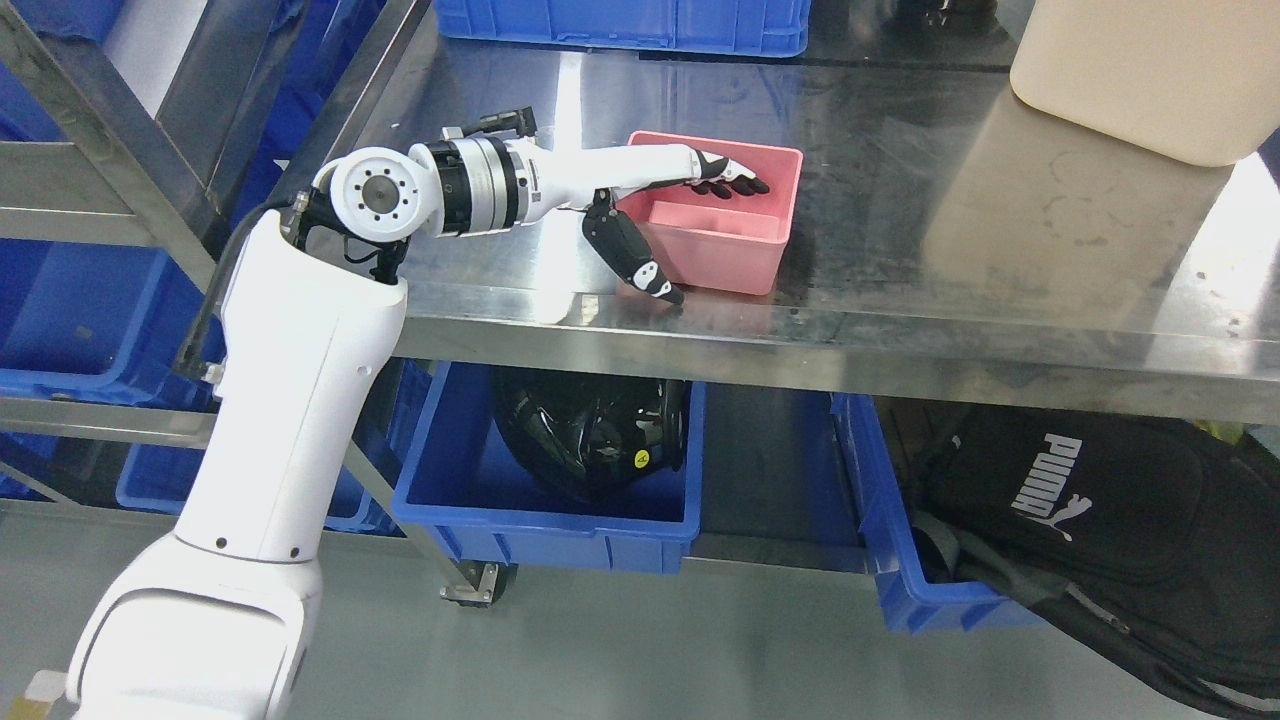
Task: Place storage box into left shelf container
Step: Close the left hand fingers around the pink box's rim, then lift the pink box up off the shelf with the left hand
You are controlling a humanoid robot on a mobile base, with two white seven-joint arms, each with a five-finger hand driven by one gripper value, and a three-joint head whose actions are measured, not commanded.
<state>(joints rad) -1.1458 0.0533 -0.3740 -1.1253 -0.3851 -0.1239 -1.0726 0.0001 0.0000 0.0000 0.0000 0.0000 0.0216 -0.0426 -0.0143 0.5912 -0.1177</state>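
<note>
**A:** Item one, the pink box (722, 225). Where does it stand?

**B:** On the steel surface (900, 250), close to the near edge, left of the middle. Upright, open top, nothing in it that I can see. A paler floor shows inside.

**A:** Item two, the left hand (660, 200).

**B:** The arm comes up from the lower left and bends at the wrist, so the hand lies nearly level, pointing right. The long fingers (735, 182) reach over the box's left wall into the open top, straight, not curled. The thumb (640, 260) hangs down outside, along the near left corner, its tip by the surface edge.

**A:** Grasping, then?

**B:** Not closed on it, as far as I can tell. The near wall sits between fingers and thumb, but the hand looks loose around it. I would enter it as released, poised to pinch.

**A:** Step in hand?

**B:** The pick-up, by my reckoning. The box is not yet lifted.

**A:** What does the next move call for?

**B:** Closing the thumb and fingers on the near wall, firmly enough that the box does not tip when raised. Then carrying it left to the shelf rack, where blue bins (80, 320) sit. Which bin is meant, I cannot say.

**A:** Other entries?

**B:** A beige container (1150, 70) at the far right and a blue crate (620, 25) at the far edge. Below, a blue bin with a black helmet (590, 440) and a black bag (1080, 520). Right hand, not seen.
</note>
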